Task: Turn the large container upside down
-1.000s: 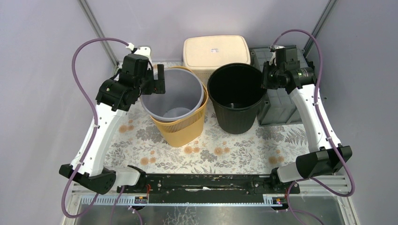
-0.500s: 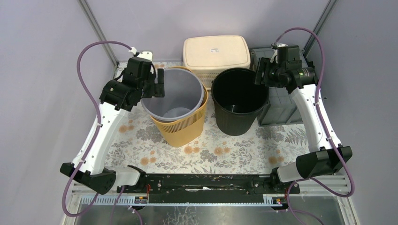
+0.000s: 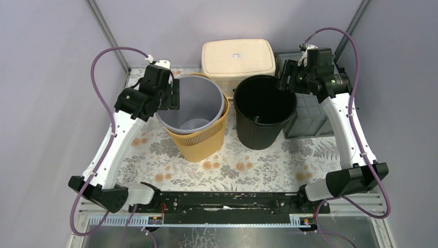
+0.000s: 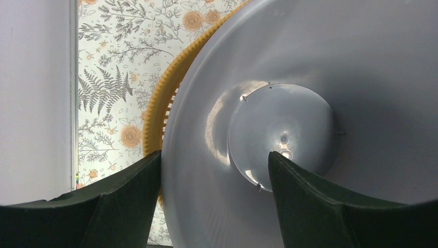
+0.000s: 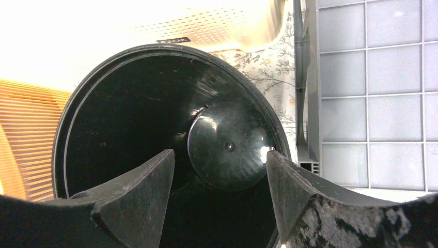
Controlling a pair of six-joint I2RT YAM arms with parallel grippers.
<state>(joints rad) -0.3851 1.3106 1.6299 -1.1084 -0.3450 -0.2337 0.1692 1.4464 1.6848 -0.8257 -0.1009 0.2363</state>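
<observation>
grey bin point(image 3: 191, 103) half-hidden in yellow basket point(image 3: 201, 142); left hand point(image 3: 174, 96) and right hand point(image 3: 283, 78) both apart

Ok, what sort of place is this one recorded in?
Probably a lab robot cell, not a home: plain lilac wall panels framed by grey metal corner posts, and a black mounting rail along the floral-covered table.
</observation>
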